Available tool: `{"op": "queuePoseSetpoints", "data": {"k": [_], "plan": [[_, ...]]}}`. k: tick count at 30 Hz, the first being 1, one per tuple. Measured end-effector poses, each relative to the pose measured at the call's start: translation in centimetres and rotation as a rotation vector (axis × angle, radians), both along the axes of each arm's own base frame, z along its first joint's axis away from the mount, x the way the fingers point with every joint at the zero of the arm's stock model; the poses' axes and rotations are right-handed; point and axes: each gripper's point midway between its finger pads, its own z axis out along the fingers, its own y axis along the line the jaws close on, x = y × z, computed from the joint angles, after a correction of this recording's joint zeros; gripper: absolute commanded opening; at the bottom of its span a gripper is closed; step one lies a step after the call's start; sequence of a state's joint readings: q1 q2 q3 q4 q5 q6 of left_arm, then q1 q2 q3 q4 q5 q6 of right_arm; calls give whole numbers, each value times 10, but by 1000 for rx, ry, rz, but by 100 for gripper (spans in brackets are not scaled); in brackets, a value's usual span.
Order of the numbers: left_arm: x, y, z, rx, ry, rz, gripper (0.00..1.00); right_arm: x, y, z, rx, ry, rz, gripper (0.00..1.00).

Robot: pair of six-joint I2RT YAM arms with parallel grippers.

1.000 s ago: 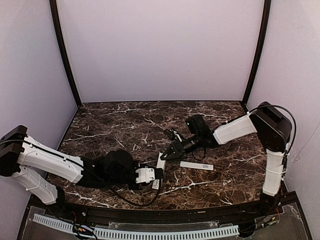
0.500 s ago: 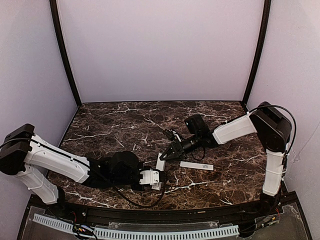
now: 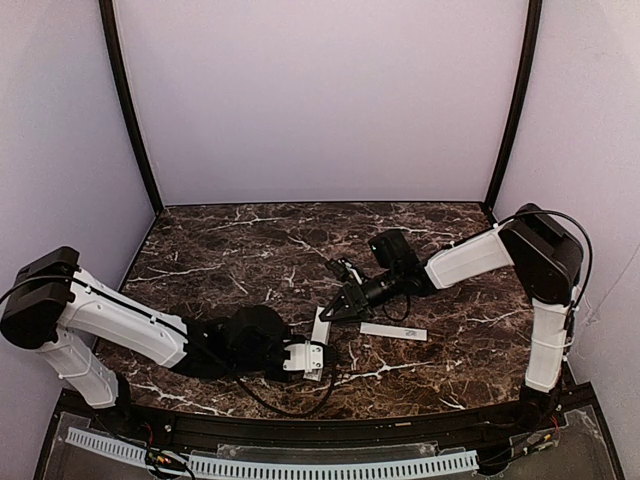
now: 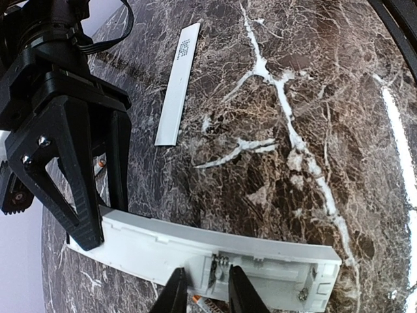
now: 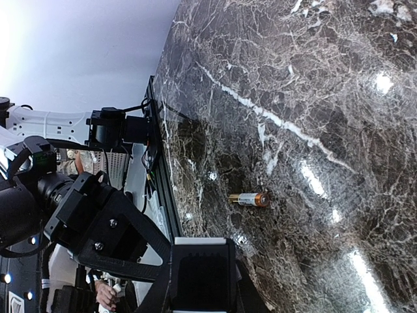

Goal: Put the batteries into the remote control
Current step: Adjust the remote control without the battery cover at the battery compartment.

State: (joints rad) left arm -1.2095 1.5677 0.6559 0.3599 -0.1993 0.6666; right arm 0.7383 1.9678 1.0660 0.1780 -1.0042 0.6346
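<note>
2 batteries lie loose on the table (image 4: 313, 98) near the remote (image 4: 163, 244), whose end the right gripper (image 4: 107, 225) clamps, while the left gripper (image 4: 206, 274), whose grip I cannot tell, hovers at the open compartment (image 4: 260, 277), so loading next needs careful alignment.

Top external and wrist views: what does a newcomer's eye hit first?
Mid-table, the right pincer clamps the far end of the slim white bar-shaped remote control, while the left pincer hovers at its open battery bay. A thin flat white cover strip lies just right of them, and one small silver-and-orange cylindrical battery lies loose on the dark marbled tabletop, seen in the right wrist view.
</note>
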Motion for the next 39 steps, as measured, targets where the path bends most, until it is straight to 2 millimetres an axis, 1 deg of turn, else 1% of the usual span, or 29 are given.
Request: {"op": "queuePoseSetpoints", "data": {"k": [5, 18, 23, 29, 31, 32, 35, 36, 37, 39], "plan": [[4, 0, 0, 13, -31, 7, 16, 0, 0, -1, -4, -6, -2, 0], [7, 0, -4, 43, -69, 0, 6, 3, 0, -3, -11, -20, -12, 0], [8, -2, -6, 42, -73, 1, 5, 4, 0, -5, -17, -23, -19, 0], [8, -3, -2, 15, -50, 20, 8, 5, -1, -4, -14, -19, -19, 0], [8, -4, 7, -23, -38, 37, 11, 4, 0, -2, -4, -13, -12, 0], [9, -4, 13, -43, -35, 46, 14, 4, -1, -1, 1, -12, -9, 0], [13, -3, 47, -163, -14, 98, 21, 6, -2, -1, 4, -8, -13, 0], [15, -1, 59, -206, -5, 118, 26, 7, -3, -1, 3, -7, -15, 0], [17, 1, 69, -243, 6, 140, 29, 9, -4, -1, 4, -8, -20, 0], [24, 10, 90, -327, 47, 204, 39, 12, -7, -2, 5, -10, -30, 0]]}}
